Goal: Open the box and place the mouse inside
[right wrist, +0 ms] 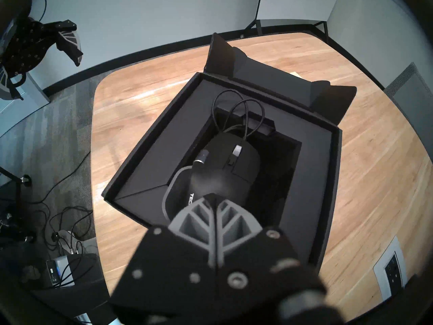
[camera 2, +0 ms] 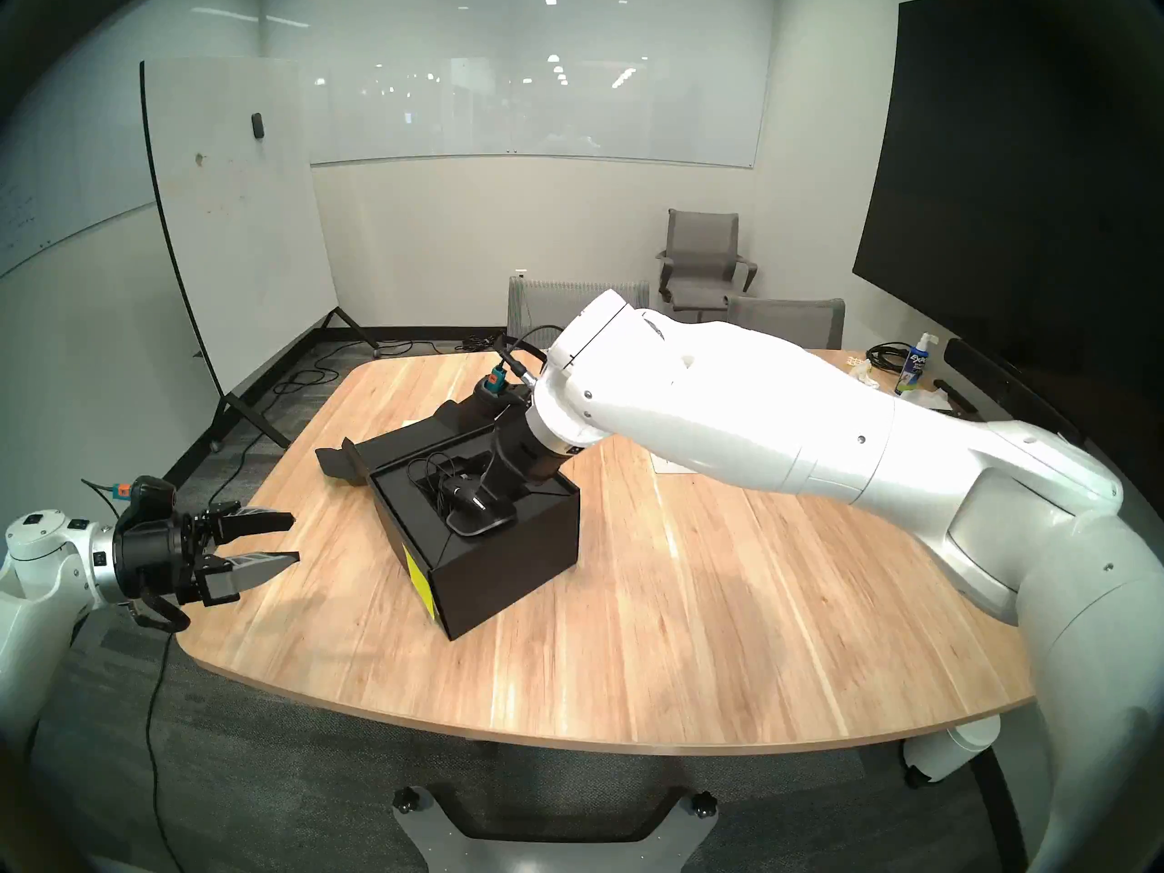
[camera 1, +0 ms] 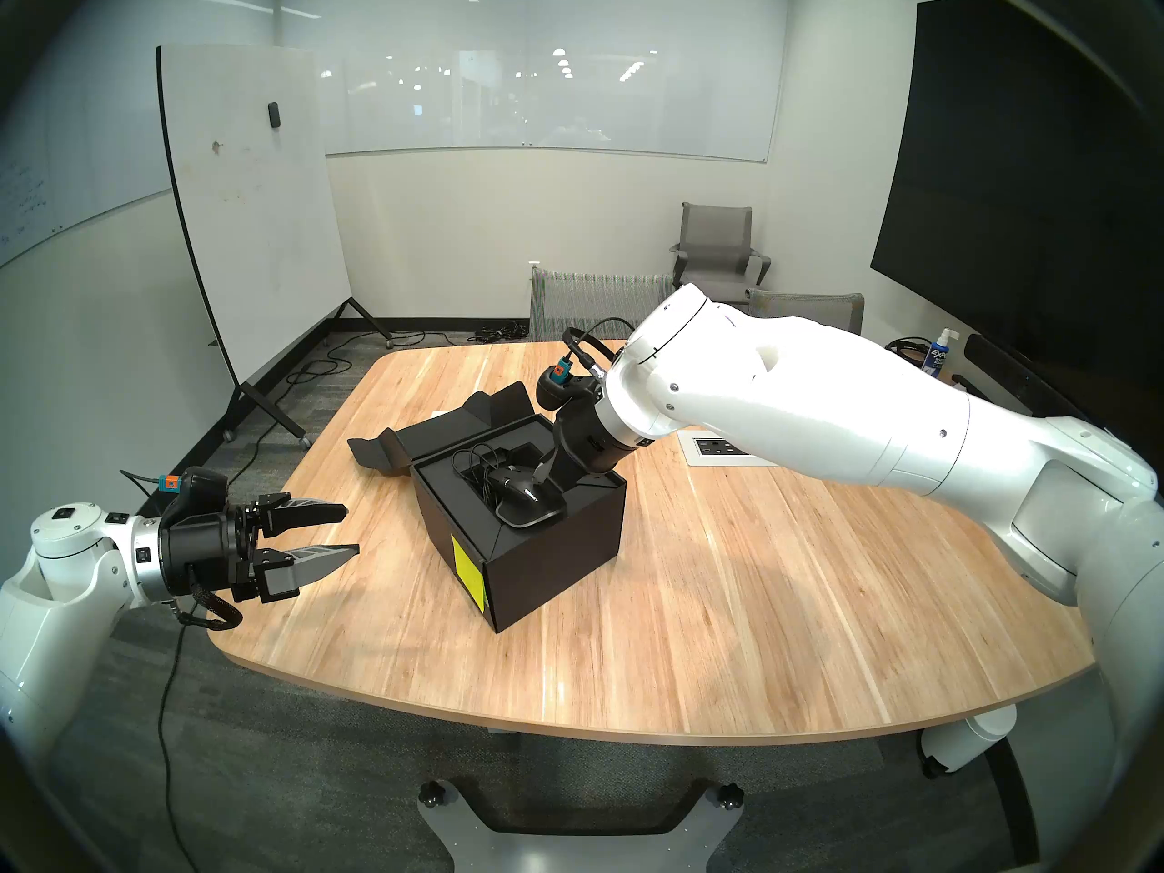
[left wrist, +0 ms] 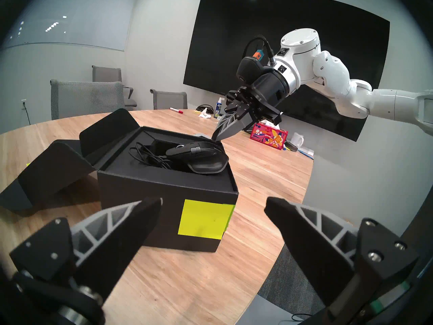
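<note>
Where the right tool (right wrist: 214,198) pinches together empty, mouse (right wrist: 225,172) rear hidden, left tool (camera 1: 327,531) wide.

Left hand (camera 1: 327,531) spread wide, level, right hand (right wrist: 214,196) pinched together, angled downward

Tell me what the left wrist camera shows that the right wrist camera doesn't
Only the left wrist view shows the yellow sticky note on the box's side, the red floral tissue box, a white mug, a red marker and the wall screen.

Only the right wrist view shows the table's power outlet plate and the floor cables.

Both show the open box, the mouse lying in its recess with its cable, and the right claw, fingers together, just above the mouse.
</note>
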`<state>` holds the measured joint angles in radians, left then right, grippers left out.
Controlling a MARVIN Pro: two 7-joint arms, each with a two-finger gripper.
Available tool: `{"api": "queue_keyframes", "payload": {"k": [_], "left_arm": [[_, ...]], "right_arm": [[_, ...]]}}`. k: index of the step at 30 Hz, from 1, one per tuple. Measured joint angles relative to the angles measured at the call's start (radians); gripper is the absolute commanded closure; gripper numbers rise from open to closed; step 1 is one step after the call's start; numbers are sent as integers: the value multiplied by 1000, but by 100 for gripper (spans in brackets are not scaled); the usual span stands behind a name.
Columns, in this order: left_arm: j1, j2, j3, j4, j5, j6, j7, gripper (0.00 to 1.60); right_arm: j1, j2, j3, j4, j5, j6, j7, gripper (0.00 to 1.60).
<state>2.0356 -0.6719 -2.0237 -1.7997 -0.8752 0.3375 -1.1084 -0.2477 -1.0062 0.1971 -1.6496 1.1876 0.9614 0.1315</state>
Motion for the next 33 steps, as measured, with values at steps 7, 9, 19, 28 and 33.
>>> {"api": "queue_keyframes", "payload": {"k": [7, 9, 19, 28, 33], "left_arm": [[-1, -2, 0, 0, 2, 1, -1, 0], [-2, -2, 0, 0, 2, 2, -1, 0], [-4, -5, -1, 0, 6, 4, -3, 0], [-5, -7, -1, 0, 8, 6, -5, 0], [-7, -8, -1, 0, 10, 7, -6, 0]], "right_arm": [[7, 13, -18, -9, 23, 0, -8, 160], [10, 15, -22, -11, 29, 0, -10, 160], [17, 23, -36, -19, 53, 0, -27, 160], [16, -2, -47, 20, 52, -8, -33, 160], [11, -27, -65, 63, 30, -31, -29, 160]]}}
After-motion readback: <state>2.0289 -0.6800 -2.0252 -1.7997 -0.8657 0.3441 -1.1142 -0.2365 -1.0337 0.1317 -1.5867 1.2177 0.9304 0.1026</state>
